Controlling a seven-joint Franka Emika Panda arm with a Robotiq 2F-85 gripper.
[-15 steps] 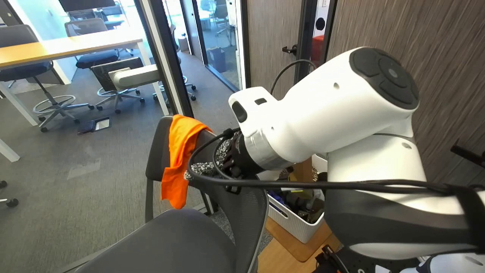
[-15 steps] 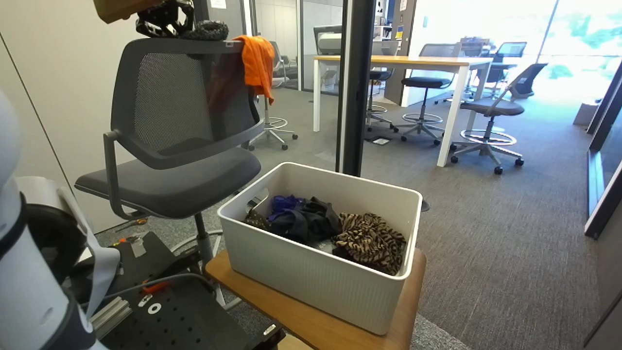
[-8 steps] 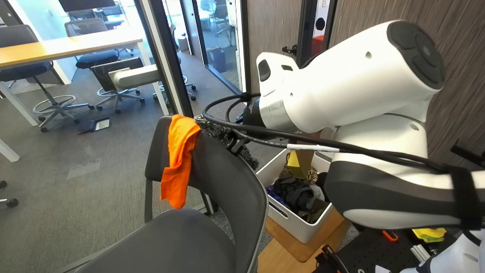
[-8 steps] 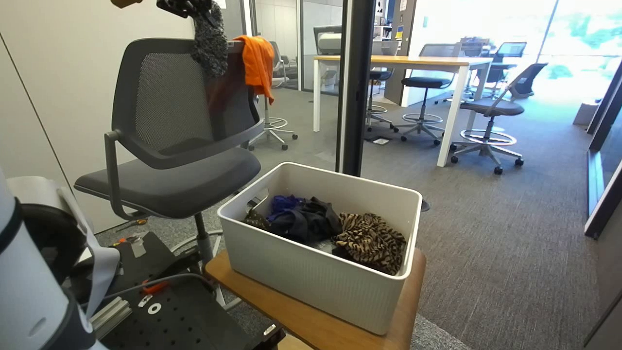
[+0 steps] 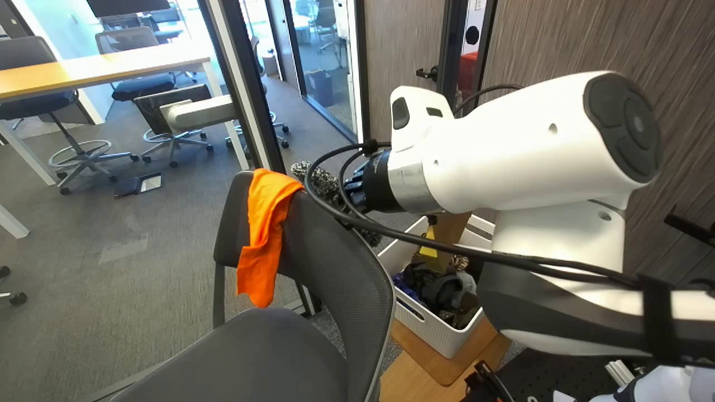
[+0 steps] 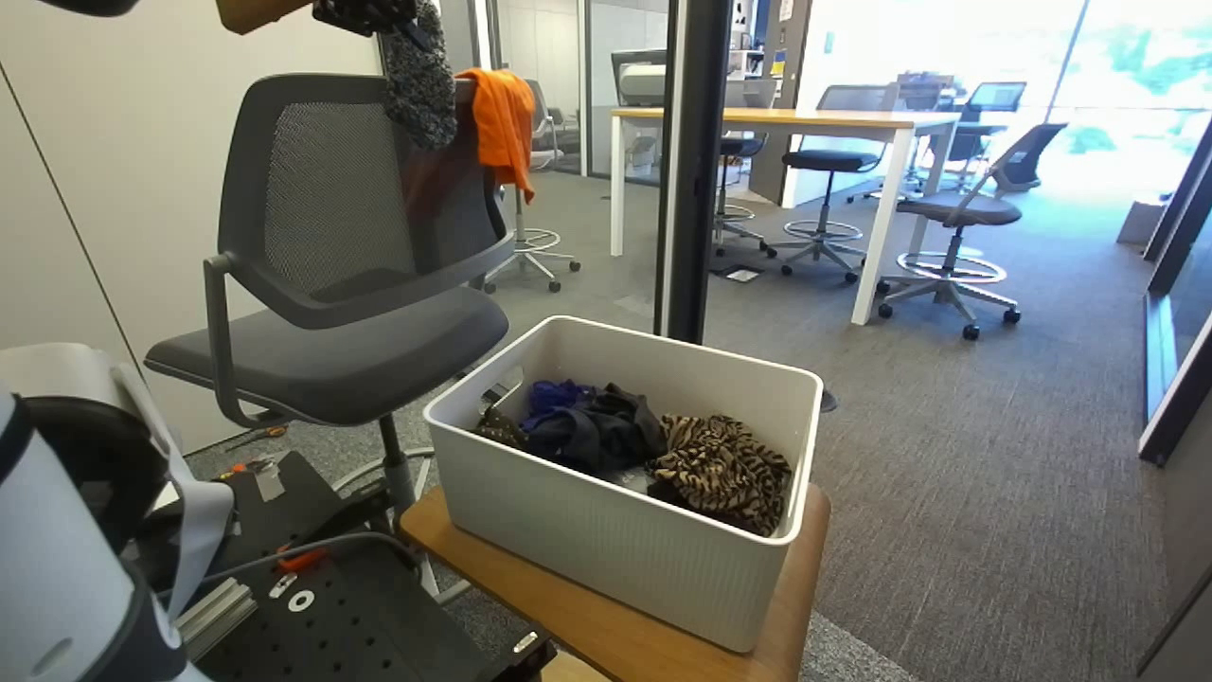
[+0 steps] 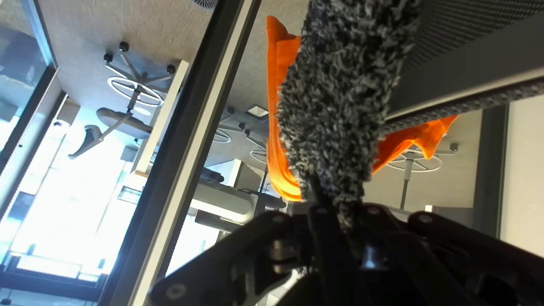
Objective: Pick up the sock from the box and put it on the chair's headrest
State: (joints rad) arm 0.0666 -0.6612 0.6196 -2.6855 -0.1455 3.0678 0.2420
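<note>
Wrist view, gripper [image 7: 335, 204] pinching the sock [image 7: 344, 97], orange cloth [image 7: 287, 53] behind, in an exterior view, box [image 6: 615, 535] holding blue cloth [image 6: 559, 398], dark clothes [image 6: 601, 431], striped cloth [image 6: 724, 474], sock hanging before headrest [image 6: 322, 88], contact unclear, in an exterior view, box partly hidden behind arm [image 5: 519, 151]

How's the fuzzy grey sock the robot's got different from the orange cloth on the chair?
The sock is speckled light and dark grey, while the orange cloth is plain bright orange.
The sock looks fluffy, but the orange cloth looks smooth.
The sock is pinched in the gripper; the orange cloth is draped over the chair's headrest with nothing gripping it.
Both are floppy fabric hanging down.
</note>
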